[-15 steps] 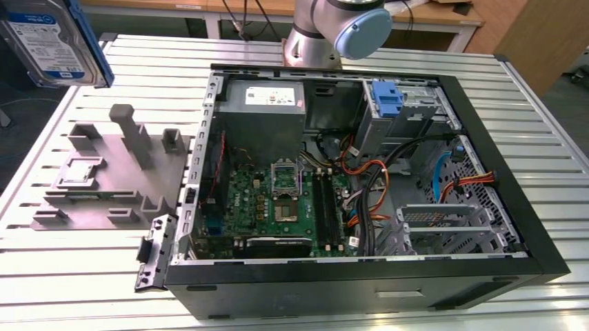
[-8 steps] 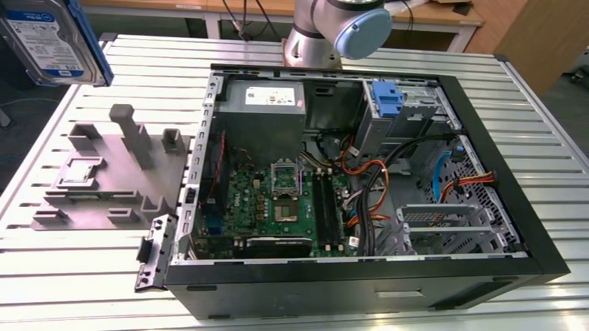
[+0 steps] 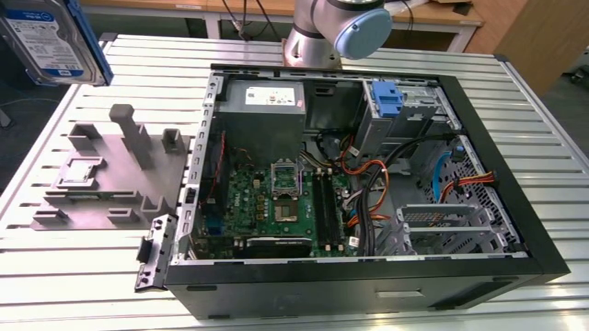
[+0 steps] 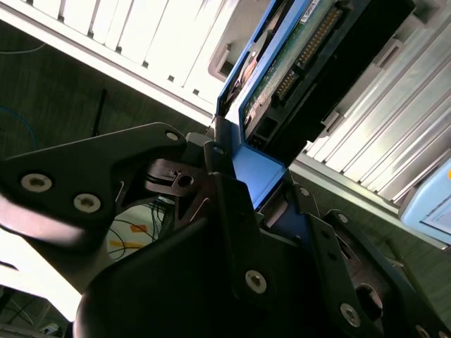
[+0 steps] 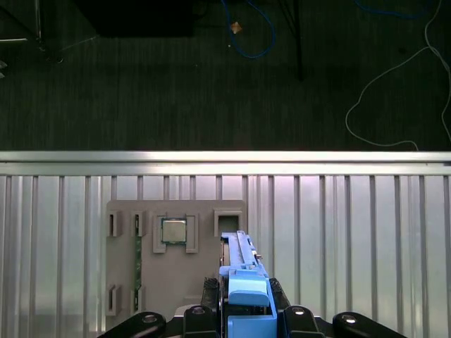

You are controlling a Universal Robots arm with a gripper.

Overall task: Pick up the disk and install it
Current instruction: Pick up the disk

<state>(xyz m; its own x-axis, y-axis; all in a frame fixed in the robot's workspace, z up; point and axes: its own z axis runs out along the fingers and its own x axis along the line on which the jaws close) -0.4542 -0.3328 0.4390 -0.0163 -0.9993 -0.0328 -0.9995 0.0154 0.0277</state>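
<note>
The gripper (image 4: 243, 184) has its jaws closed tight on the blue frame of the disk (image 3: 46, 38), so the disk is held and lifted. In the exterior view the disk hangs high in the air over the far corner of the table (image 3: 92, 283) on the exterior view's left, touching nothing but the gripper. In the first wrist view the disk (image 5: 243, 271) sits on its thin edge above the grey holder block (image 5: 176, 260), which lies near the table's edge. The slot in that block just beside the disk looks empty, so I think the picking up is done. The open computer case (image 3: 350, 279) stands well apart, in the middle of the table. The disk is not in the case yet, so the putting in is not done.
</note>
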